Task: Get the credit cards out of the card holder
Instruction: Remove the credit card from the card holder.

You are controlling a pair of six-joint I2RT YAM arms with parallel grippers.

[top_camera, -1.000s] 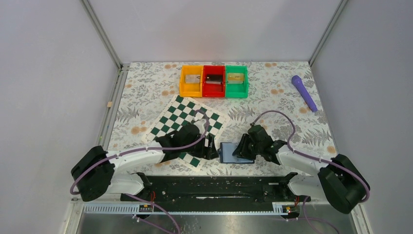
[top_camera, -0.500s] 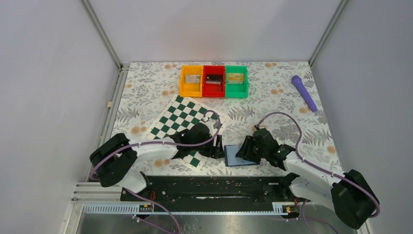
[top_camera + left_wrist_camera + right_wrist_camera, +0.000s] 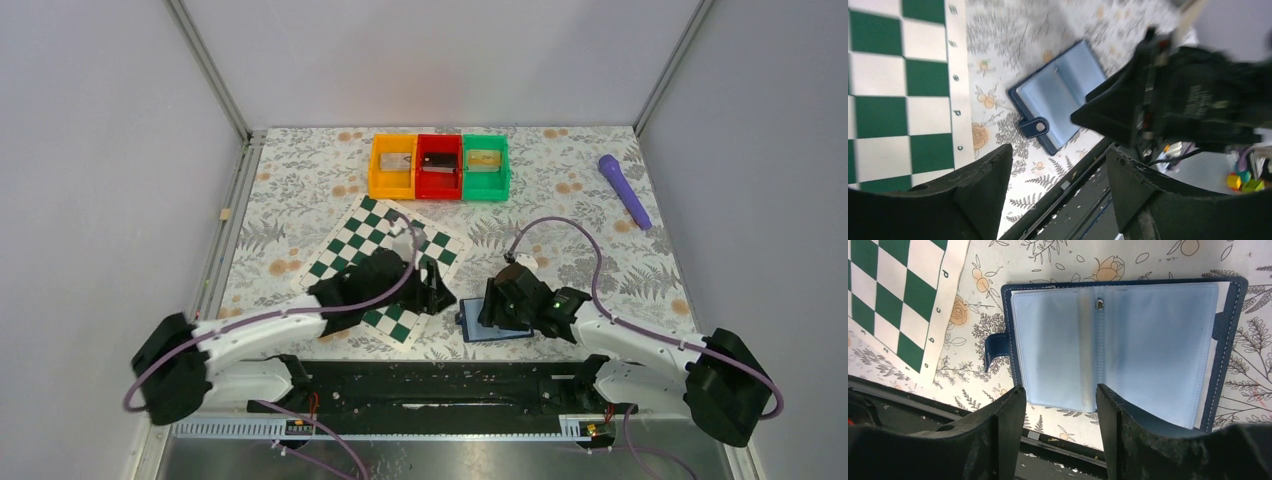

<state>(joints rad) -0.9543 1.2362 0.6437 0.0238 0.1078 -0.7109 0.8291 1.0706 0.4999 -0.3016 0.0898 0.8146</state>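
Note:
The card holder (image 3: pixel 1113 340), a blue bifold wallet, lies open on the flowered table near the front edge; its clear inner sleeves look empty. It also shows in the top view (image 3: pixel 473 329) and the left wrist view (image 3: pixel 1060 95), with its snap tab (image 3: pixel 1035 127) pointing towards the chessboard. My right gripper (image 3: pixel 1060 387) is open and hovers over the wallet's near edge, covering most of it from above (image 3: pixel 497 303). My left gripper (image 3: pixel 1059 150) is open and empty, just left of the wallet (image 3: pixel 436 288). A tan-gold credit card (image 3: pixel 484 159) lies in the green bin.
Orange bin (image 3: pixel 375 167), red bin (image 3: pixel 440 183) and green bin (image 3: pixel 486 185) stand in a row at the back, the orange and red ones each holding a card too. A green-white chessboard (image 3: pixel 365 245) lies under my left arm. A purple pen-like thing (image 3: pixel 625 190) lies back right.
My right gripper has hardly moved over the wallet, which has slid slightly. My left gripper has drawn back a little from the wallet's left edge. Both stay open.

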